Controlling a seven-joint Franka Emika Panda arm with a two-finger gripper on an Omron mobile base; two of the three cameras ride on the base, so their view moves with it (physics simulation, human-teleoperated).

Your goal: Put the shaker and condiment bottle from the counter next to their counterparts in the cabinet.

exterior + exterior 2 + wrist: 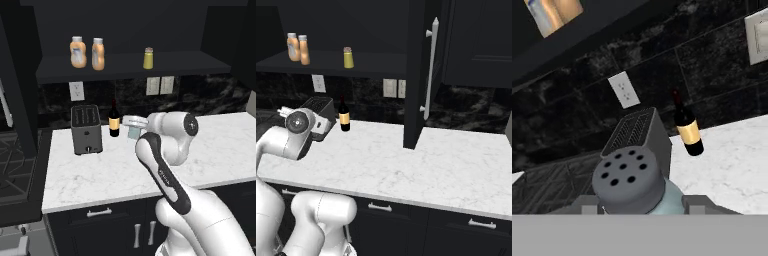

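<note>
While both orange bottles, the condiment bottle (98, 54) and its counterpart (78, 51), already stand side by side at about ten o'clock in the left base view on the shelf of the cabinet (175, 62), the shaker (634, 185) is the piece in hand. In the hand view its perforated grey cap sits at six o'clock, with the pale blue-grey body just below it between the two finger tips, so the gripper (643, 204) appears clamped on the shaker, though the contact itself is cut off at the bottom edge and I judge it rather than see it plainly. In the left base view the shaker shows as a pale shape at the wrist, above the counter (100, 180), just to the three o'clock side of the wine bottle (114, 120) and near the toaster (86, 129).

The step is the carry of the shaker up to the shelf. The yellow-green shaker (148, 58) stands alone at about one o'clock. The next move calls for a lift that clears the shelf lip, then a setting-down just beside that yellow-green one, upright, without knocking it
</note>
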